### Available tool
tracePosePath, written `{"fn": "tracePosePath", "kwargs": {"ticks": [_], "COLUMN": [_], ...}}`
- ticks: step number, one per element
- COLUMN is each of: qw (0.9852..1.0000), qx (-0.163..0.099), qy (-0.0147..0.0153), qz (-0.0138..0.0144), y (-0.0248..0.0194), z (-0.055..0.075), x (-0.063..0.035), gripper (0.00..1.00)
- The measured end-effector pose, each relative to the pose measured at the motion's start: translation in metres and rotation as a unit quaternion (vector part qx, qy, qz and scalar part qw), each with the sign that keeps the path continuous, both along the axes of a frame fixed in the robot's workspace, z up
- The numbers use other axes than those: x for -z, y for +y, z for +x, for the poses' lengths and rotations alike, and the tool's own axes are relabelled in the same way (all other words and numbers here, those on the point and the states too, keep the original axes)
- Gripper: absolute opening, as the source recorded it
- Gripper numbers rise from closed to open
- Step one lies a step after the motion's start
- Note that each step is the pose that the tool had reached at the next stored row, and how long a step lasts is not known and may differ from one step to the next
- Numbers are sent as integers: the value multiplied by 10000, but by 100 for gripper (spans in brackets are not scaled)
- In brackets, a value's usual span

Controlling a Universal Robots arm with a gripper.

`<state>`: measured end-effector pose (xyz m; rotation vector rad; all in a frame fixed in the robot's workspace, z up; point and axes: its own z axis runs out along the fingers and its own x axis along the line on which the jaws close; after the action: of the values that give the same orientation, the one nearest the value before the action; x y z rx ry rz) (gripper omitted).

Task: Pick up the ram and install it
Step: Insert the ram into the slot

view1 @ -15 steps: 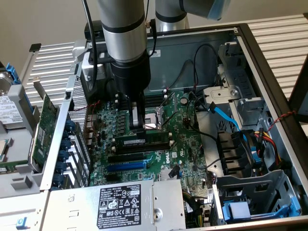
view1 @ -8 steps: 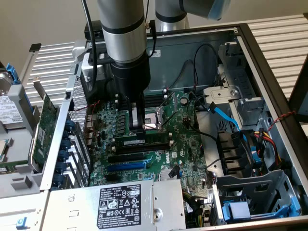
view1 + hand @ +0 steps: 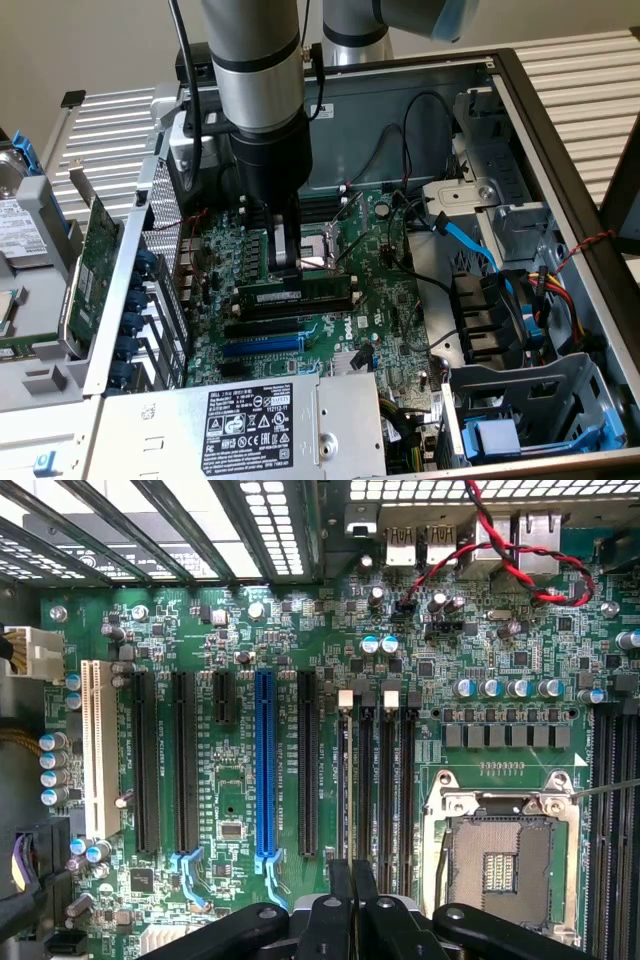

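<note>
Long narrow dark-green ram stick point(image 3: 295, 293) already upright on green motherboard point(image 3: 385, 300); gripper point(image 3: 285, 265) pinched shut, empty, just above; seating unconfirmed

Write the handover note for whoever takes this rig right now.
Claw: shut, nothing seen between its fingers, low over the motherboard.
Ram: standing on edge in a memory slot beside the processor socket, directly under the claw.
Done: ram is in the slot.
Left: confirm it is fully seated. Whether the claw touches it, or the end clips have latched, cannot be told.
</note>
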<state>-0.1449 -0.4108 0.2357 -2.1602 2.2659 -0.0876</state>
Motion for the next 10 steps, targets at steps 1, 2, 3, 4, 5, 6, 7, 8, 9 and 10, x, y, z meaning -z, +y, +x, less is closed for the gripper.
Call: {"fn": "tracePosePath", "kwargs": {"ticks": [1,2,3,4,5,6,7,8,9,10], "qw": [10000,10000,10000,10000,10000,10000,10000,10000,10000,10000], "qx": [0,0,0,0,0,0,0,0,0,0], "qy": [-1,-1,-1,0,0,0,-1,-1,-1,-2], "qz": [0,1,1,0,0,0,0,1,0,0], "y": [0,0,0,0,0,0,0,0,0,0], "z": [0,0,0,0,0,0,0,0,0,0], "x": [2,4,6,8,11,16,17,19,21,23], "gripper": [12,12,12,12,12,12,12,12,12,12]}}
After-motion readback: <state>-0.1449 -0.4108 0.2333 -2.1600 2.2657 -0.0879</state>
